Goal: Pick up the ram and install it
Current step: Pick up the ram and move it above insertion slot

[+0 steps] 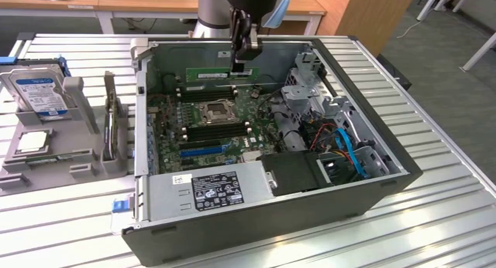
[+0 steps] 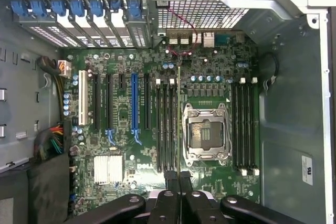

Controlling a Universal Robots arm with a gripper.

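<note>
your gripper [image 1: 243, 65] was clenched on the ram [image 1: 213, 74], held above the motherboard [image 2: 131, 145] inside the case [image 1: 232, 227]. if the ram sat skewed over the slots [image 2: 166, 124], you risked jamming or bending it.

Case [image 1: 310, 221] on table [image 1: 62, 221], board [image 1: 166, 114] in case, socket [image 1: 215, 112] mid-board between two slot banks, power supply [image 1: 209, 189] at case's near end, drive [image 1: 35, 90] upright in stand [image 1: 78, 99] on the exterior view's left of case, ram [image 1: 217, 75] in gripper [image 1: 243, 67] above edge of near slots.
</note>
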